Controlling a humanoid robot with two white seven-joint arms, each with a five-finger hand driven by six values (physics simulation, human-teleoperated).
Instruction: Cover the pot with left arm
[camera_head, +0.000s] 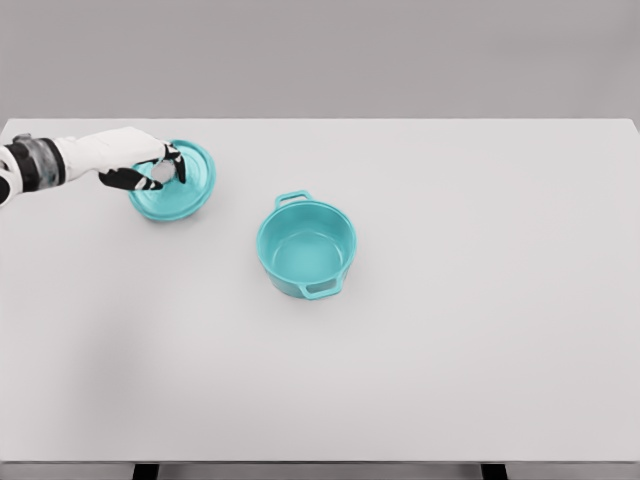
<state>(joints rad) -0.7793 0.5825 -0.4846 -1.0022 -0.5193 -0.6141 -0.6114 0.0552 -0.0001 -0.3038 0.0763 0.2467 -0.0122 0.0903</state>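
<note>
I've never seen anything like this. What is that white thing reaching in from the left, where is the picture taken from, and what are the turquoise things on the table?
This is a computer simulation of a humanoid robot, seen from a camera on its head looking down at a white table. The white thing is its left arm, ending in a five-finger left hand. The fingers are curled around the knob of a round turquoise lid, which looks to be lying on the table at the far left. To its right, apart from it, stands an open turquoise pot with two handles; it looks empty. The right arm is out of view. The job is to put the lid on the pot.
</note>
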